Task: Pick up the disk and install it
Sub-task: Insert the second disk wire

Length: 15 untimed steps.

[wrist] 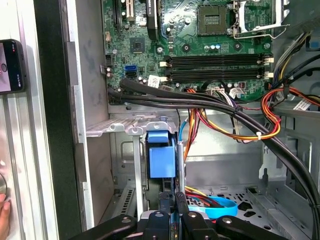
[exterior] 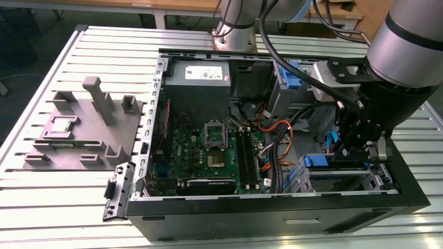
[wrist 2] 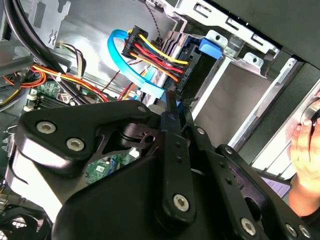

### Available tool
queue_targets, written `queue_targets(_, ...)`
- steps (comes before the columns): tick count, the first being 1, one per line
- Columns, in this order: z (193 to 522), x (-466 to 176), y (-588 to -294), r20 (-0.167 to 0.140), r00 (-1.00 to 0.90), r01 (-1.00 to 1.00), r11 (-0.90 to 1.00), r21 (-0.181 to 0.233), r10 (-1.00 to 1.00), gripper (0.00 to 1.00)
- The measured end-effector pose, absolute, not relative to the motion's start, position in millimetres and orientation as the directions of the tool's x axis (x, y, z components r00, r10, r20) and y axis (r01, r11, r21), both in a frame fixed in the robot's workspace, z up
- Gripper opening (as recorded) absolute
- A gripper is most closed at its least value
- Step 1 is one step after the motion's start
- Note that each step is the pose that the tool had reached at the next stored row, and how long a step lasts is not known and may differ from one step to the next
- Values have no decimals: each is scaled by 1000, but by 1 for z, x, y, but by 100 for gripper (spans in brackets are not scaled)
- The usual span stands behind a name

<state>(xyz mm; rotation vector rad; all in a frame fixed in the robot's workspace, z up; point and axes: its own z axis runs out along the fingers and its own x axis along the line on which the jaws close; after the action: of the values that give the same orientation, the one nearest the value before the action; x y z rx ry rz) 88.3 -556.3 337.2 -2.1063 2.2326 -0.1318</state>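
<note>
No writing can be read. The gripper (wrist: 172,212) is clamped on the disk (wrist: 162,154), which stands on edge in the drive bay (wrist: 131,127) of the computer case (exterior: 277,207), below the motherboard (wrist: 200,45). Cables (wrist: 225,112) crowd beside it.

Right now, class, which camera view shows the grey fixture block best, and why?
The exterior view: the grey fixture block stands whole on the slatted table, at the exterior view's left of the computer case, posts upright. Both wrist views look into the case instead.

Blue-framed disk (wrist: 162,160) stands edge-on in its bay.
</note>
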Motion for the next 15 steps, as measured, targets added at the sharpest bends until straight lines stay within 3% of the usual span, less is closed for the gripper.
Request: queue_targets(15, 336, 90, -557, 5, -35, -993, 34, -110, -999, 16)
